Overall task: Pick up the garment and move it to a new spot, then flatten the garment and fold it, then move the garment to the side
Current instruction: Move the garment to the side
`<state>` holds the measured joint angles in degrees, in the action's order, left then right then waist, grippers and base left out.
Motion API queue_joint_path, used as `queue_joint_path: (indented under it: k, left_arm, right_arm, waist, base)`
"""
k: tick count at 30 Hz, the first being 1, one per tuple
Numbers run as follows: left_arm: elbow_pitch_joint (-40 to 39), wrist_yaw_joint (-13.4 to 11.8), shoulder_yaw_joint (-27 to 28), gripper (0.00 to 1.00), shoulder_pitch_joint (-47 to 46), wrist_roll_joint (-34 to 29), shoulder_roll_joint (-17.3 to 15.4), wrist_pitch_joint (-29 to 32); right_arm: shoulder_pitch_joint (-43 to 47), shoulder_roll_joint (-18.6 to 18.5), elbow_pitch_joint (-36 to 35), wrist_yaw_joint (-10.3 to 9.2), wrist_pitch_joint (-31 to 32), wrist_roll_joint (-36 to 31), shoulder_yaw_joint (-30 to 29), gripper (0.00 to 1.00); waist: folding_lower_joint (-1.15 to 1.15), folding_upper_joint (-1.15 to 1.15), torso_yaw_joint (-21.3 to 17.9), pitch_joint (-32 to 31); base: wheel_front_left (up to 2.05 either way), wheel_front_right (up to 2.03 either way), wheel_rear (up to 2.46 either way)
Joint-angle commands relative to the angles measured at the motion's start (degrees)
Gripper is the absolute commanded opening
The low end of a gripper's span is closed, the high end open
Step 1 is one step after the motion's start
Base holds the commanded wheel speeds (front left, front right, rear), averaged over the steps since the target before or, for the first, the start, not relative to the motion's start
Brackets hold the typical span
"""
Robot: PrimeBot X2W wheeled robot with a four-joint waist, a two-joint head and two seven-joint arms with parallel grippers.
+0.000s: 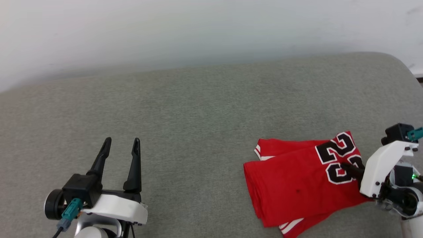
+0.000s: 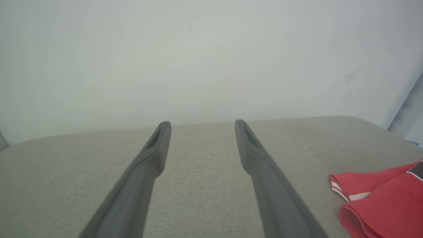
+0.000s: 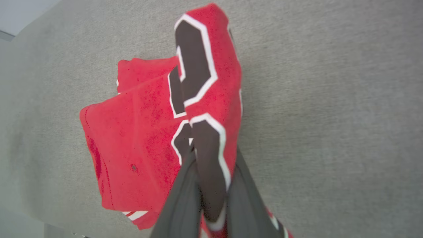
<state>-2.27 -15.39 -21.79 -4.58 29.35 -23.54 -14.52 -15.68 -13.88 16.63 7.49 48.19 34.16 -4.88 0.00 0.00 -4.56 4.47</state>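
Note:
The garment (image 1: 290, 185) is a red jersey with black, white-outlined numbers, lying folded on the right part of the grey cushion. My right gripper (image 1: 351, 169) reaches in from the right and is shut on its numbered edge. In the right wrist view a ridge of the garment (image 3: 138, 132) is pinched and raised between the fingers of the right gripper (image 3: 214, 152). White striped trim shows at the near and far corners. My left gripper (image 1: 121, 142) stands open at the lower left, far from the cloth. In the left wrist view, the left gripper (image 2: 202, 124) holds nothing and the garment (image 2: 380, 198) lies off to the right.
The grey upholstered surface (image 1: 198, 115) stretches wide to the left and behind the jersey. A pale wall (image 1: 165, 29) runs along its far edge. The surface rounds off at its far right corner (image 1: 396, 62).

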Motion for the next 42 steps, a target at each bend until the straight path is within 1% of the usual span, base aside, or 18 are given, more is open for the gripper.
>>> queue_joint_path:
  k: [1,3,7,12,16,18,23,27,28,30,31,36,39,42]
  left_arm:
    - [-0.66,0.0,0.14,1.0,-1.16,-0.59,-0.53,0.13]
    - [-1.66,0.27,-0.1,1.0,-2.66,-1.09,-0.84,0.54]
    - [-4.62,0.57,-0.24,1.0,-6.72,-2.73,-2.47,2.17]
    - [-8.38,1.71,-0.91,1.0,-13.91,-5.46,-4.58,5.3]
    - [-10.69,3.16,-2.19,1.0,-19.48,-7.8,-5.91,8.01]
    - [-11.43,3.82,-2.96,1.0,-21.7,-8.56,-6.04,9.03]
    - [-12.8,4.95,-4.23,1.0,-25.73,-10.12,-6.2,10.88]
    - [-13.64,5.34,-4.86,1.0,-27.42,-10.77,-6.38,11.87]
    - [-13.84,5.39,-4.92,1.0,-27.75,-10.98,-6.41,12.05]
    - [-13.96,5.57,-5.0,1.0,-28.05,-11.11,-6.56,12.22]
    - [-13.98,5.61,-5.05,1.0,-28.23,-11.11,-6.57,12.24]
    - [-12.52,5.07,-4.87,1.0,-27.46,-10.3,-5.83,10.75]
    - [-10.78,4.48,-4.72,1.0,-25.25,-9.29,-5.11,9.05]
    - [-9.05,3.51,-4.31,1.0,-22.55,-7.96,-4.08,7.14]
  right_arm:
    - [-1.85,-0.34,-0.63,-0.01,-0.65,-1.37,0.61,0.0]
    - [-3.94,-0.75,-0.56,-0.01,-1.65,-3.17,0.8,0.0]
    - [-9.84,-1.77,0.89,-0.01,-4.5,-5.92,0.29,0.0]
    - [-16.89,-5.25,5.43,-0.01,-11.77,-9.64,-1.79,0.0]
    - [-22.37,-7.84,10.27,-0.01,-17.74,-13.28,-5.67,0.0]
    - [-24.75,-8.85,12.57,-0.02,-21.39,-14.99,-7.88,0.0]
    - [-29.56,-8.38,18.98,-0.01,-29.15,-18.69,-13.74,0.0]
    - [-32.2,-7.09,23.06,-0.01,-35.05,-20.65,-15.67,0.0]
    - [-32.72,-6.93,23.87,-0.01,-36.71,-21.11,-15.88,0.04]
    - [-33.24,-6.86,25.72,-0.02,-39.5,-22.0,-16.27,0.75]
    - [-33.64,-6.84,26.48,-0.01,-40.73,-22.47,-16.48,1.0]
    - [-33.68,-8.77,29.23,-0.02,-47.11,-25.77,-17.65,1.0]
    - [-32.44,-9.53,29.39,-0.01,-49.76,-27.91,-16.47,1.0]
    - [-30.39,-10.22,28.39,-0.01,-51.47,-28.74,-13.59,1.0]
  waist:
    - [0.0,0.0,-5.2,2.75]
    - [0.0,0.0,-7.81,4.95]
    - [0.0,0.0,-12.7,11.79]
    - [0.0,0.0,-16.16,20.87]
    - [0.0,0.0,-16.8,26.58]
    - [0.0,0.0,-16.72,28.58]
    - [0.0,0.0,-16.14,32.13]
    - [0.0,0.0,-15.58,33.87]
    - [0.0,0.0,-15.44,34.18]
    - [0.0,0.0,-15.23,34.5]
    - [0.0,0.0,-15.11,34.55]
    - [0.0,0.0,-14.61,32.39]
    - [0.0,0.0,-14.42,29.02]
    - [0.0,0.0,-13.98,24.93]
  base:
    - [0.0,0.0,0.0]
    - [0.0,0.0,0.0]
    - [0.0,0.0,0.0]
    - [0.0,0.0,0.0]
    - [0.0,0.0,0.0]
    - [0.0,0.0,0.0]
    - [0.0,0.0,0.0]
    - [0.0,0.0,0.0]
    - [0.0,0.0,0.0]
    - [0.0,0.0,0.0]
    - [0.0,0.0,0.0]
    - [0.0,0.0,0.0]
    - [0.0,0.0,0.0]
    - [0.0,0.0,0.0]
